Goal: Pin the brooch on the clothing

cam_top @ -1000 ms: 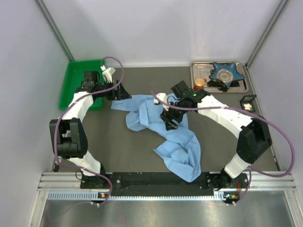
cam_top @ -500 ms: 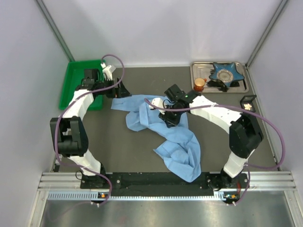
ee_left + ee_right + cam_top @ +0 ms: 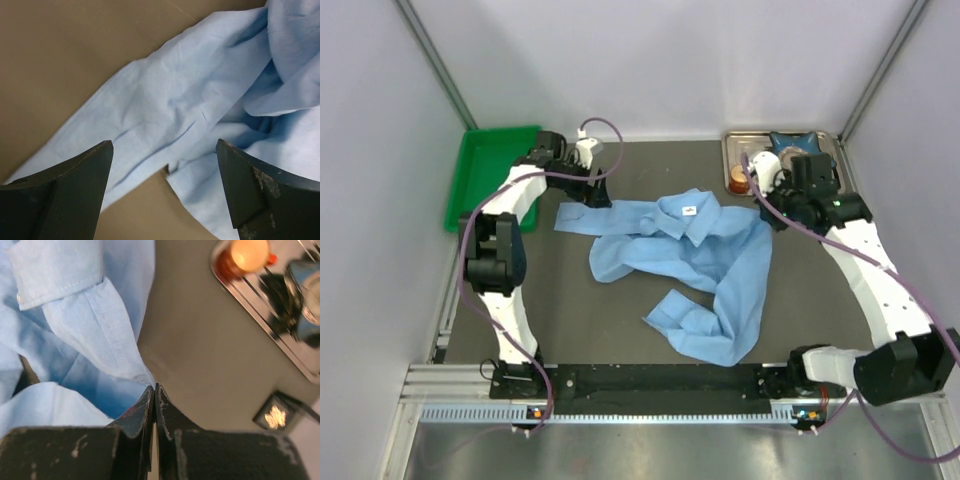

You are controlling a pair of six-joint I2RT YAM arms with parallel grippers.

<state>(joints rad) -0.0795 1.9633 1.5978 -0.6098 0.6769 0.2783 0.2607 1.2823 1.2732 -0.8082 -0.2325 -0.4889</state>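
Note:
The clothing [image 3: 695,255], a light blue shirt, lies spread across the dark table with its collar [image 3: 688,212] facing up. My right gripper [image 3: 768,214] is shut on the shirt's right edge [image 3: 125,355]; in the right wrist view the fabric tapers into the closed jaws [image 3: 155,386]. The brooch [image 3: 274,417], a tiny pale gold flower, sits in a small black box to the right of that gripper; the arm hides it in the top view. My left gripper [image 3: 593,192] hangs open over the shirt's left sleeve [image 3: 165,100], with nothing between its fingers [image 3: 164,145].
A metal tray [image 3: 732,148] at the back right holds an orange cup [image 3: 739,178] and a blue star-shaped dish [image 3: 788,142]; both also show in the right wrist view, the cup [image 3: 247,255] and the dish [image 3: 305,287]. A green tray [image 3: 490,165] stands at the back left.
My right gripper has shut on the shirt and pulled it right and back toward the metal tray, spreading it out so the collar shows. The left gripper has shifted right along the back.

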